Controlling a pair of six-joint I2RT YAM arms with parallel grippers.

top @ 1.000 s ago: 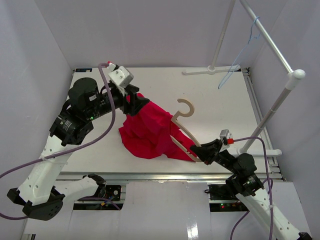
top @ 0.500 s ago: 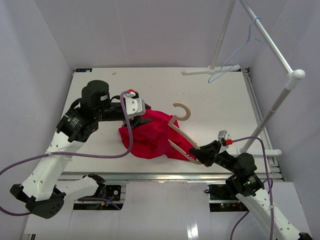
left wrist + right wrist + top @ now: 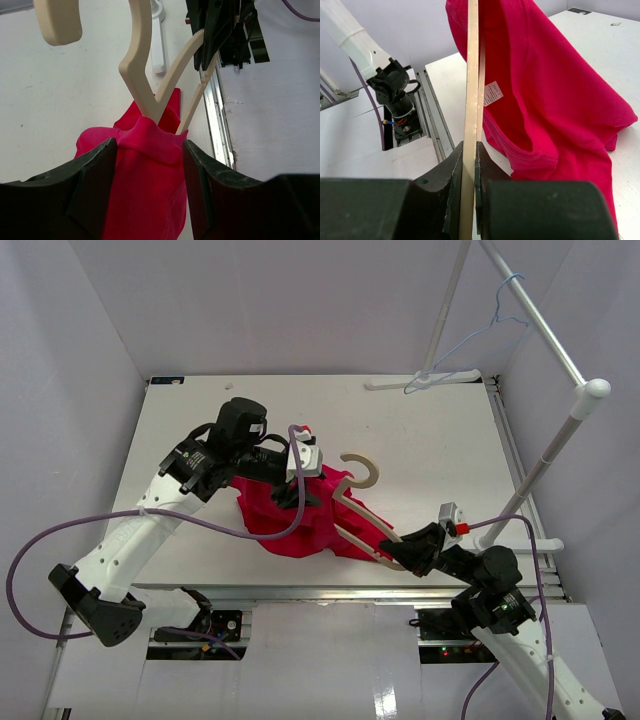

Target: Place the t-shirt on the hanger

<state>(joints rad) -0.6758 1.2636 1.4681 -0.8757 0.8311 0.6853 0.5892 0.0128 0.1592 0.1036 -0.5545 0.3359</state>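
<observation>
Holding the left jaws part open around a thick fold of the t-shirt (image 3: 145, 170), red cloth packed from one pad to the other. Its hemmed neck edge lying by the fork of the hanger (image 3: 137, 65), right where the wooden neck is splitting into shoulder arm and lower bar.

Pinching the low end of the hanger tightly in the right jaws, wood showing edge-on in the right wrist view. Holding it tilted, thick hook up and away from that grip.

Draping mostly on the left side of the hanger, with more red showing between arm and bar and under the arm. Bunching in a heap on the desk (image 3: 430, 440) below the hanger's arm. Showing a small white tag (image 3: 493, 93) inside the neck opening, just beside the hanger's bar.

Crowding the cloth left of the hanger: the left wrist itself, plus a purple cable (image 3: 170, 517) looping across the heap. Standing right of the hanger and well apart from its hook: a white rack (image 3: 545, 324), its post rising near the right arm. Hanging from that rack's rail, far beyond the hanger: a thin light-blue wire hanger (image 3: 455, 352).
</observation>
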